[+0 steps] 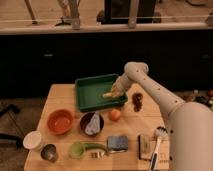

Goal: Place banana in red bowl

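The banana [107, 94] is small and pale yellow, and lies in the green tray [89, 90] near its right side. My gripper [114, 91] is at the banana, reaching down over the tray's right edge. The red bowl [60, 121] stands empty on the wooden table to the front left of the tray, well apart from my gripper.
A dark brown bowl [92, 123] holds a pale wrapper. An orange fruit [115, 115] lies next to it. A white cup [33, 141], a metal cup [48, 152], a green ladle [82, 148], a sponge [117, 143], a brush [156, 142] and dark grapes [136, 100] also sit on the table [60, 95].
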### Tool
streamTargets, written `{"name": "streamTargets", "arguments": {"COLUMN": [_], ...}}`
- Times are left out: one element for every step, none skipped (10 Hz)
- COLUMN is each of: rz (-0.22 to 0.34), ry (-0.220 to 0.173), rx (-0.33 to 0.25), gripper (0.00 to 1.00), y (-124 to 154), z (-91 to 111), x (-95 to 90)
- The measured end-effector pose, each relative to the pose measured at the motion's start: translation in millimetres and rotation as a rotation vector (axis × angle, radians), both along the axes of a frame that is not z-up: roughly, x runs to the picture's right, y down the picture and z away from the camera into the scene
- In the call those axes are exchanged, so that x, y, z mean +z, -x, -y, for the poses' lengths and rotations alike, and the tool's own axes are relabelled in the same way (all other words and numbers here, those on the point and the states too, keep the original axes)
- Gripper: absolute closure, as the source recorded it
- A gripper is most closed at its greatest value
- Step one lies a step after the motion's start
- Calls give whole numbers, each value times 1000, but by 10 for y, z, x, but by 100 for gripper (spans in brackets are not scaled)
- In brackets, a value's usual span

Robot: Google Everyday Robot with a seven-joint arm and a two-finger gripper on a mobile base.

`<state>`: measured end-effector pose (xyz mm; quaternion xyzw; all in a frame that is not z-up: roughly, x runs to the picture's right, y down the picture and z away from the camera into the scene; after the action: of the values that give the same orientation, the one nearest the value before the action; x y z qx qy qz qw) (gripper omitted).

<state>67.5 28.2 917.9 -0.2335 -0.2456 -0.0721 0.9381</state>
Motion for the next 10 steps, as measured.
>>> {"name": "streamTargets", "arguments": {"rz": [10, 23, 28, 35, 41, 48, 52, 61, 76, 84], "ry": [-9, -20, -25, -32, -38, -45, -48, -54, -63, -73], "rx": [-10, -22, -25, -29, -32, -35, -36, -37, -40, -43], "gripper": [100, 100, 100, 100, 100, 100, 100, 100, 100, 100], "y": [3, 23, 24, 17, 15, 20, 17, 17, 16, 11], "z": [16, 45, 52, 70, 83, 98, 98, 107, 100, 103], "x": [-42, -95, -118, -158, -193, -235, -254, -288, -349, -411]}}
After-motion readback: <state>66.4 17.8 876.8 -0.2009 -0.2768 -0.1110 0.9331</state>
